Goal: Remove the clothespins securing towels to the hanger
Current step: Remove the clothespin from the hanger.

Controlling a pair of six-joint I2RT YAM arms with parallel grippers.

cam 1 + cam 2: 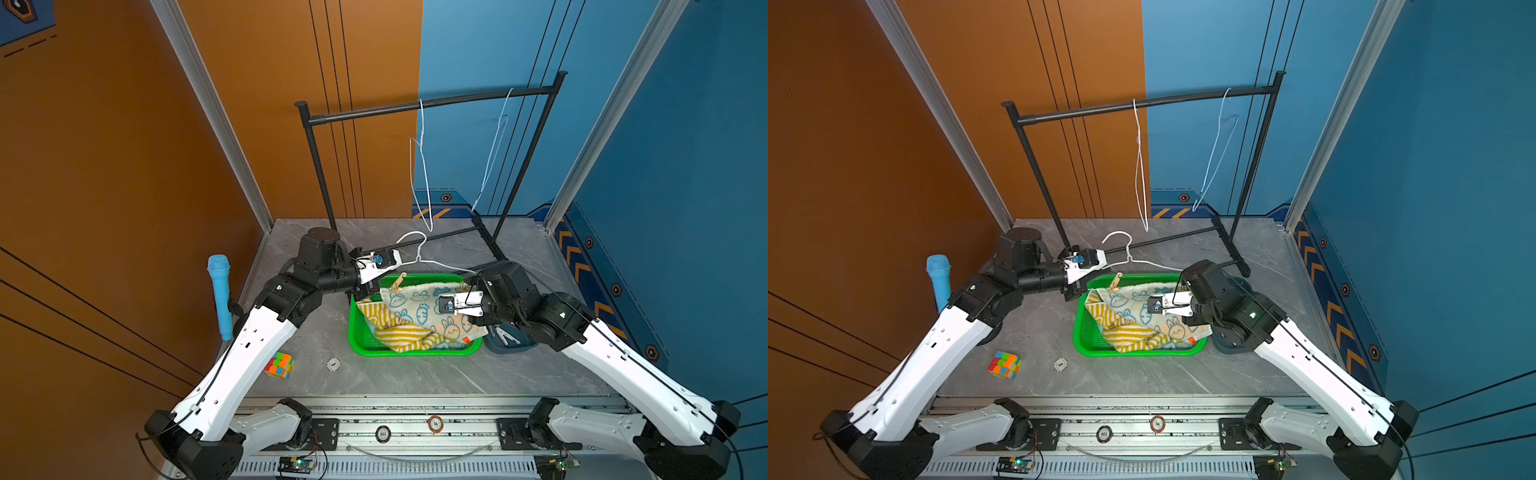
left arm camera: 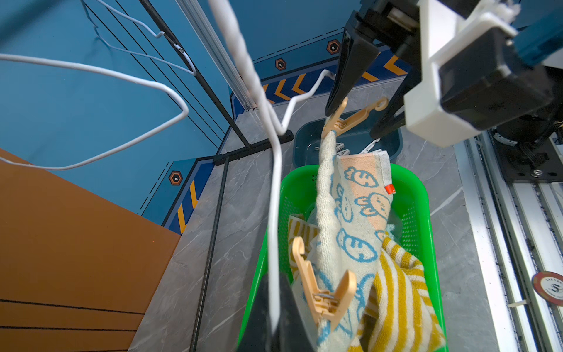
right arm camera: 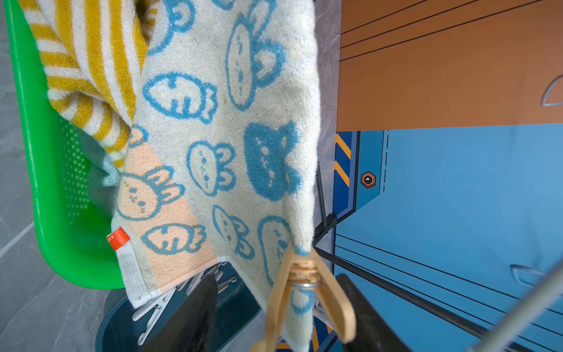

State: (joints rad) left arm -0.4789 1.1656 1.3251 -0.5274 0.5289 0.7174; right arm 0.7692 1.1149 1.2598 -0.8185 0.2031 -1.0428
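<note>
A white wire hanger (image 1: 415,245) leans over the green basket (image 1: 361,332), and my left gripper (image 2: 274,320) is shut on its wire at the left end. The bunny-print towel (image 1: 419,303) hangs from it by two tan clothespins. One clothespin (image 2: 320,292) sits near my left gripper. My right gripper (image 3: 277,317) is open and straddles the handles of the other clothespin (image 3: 304,292): one finger touches a handle, the other stands apart. The yellow striped towel (image 1: 399,332) lies in the basket, and a pale blue-green towel (image 3: 100,170) peeks out beneath it.
A dark blue tray (image 1: 507,338) holding white pins stands right of the basket, under my right arm. Behind stands a black rack (image 1: 415,106) with two bare white hangers (image 1: 422,166). A colour cube (image 1: 279,365), a chip (image 1: 333,364) and a blue microphone (image 1: 220,295) lie left.
</note>
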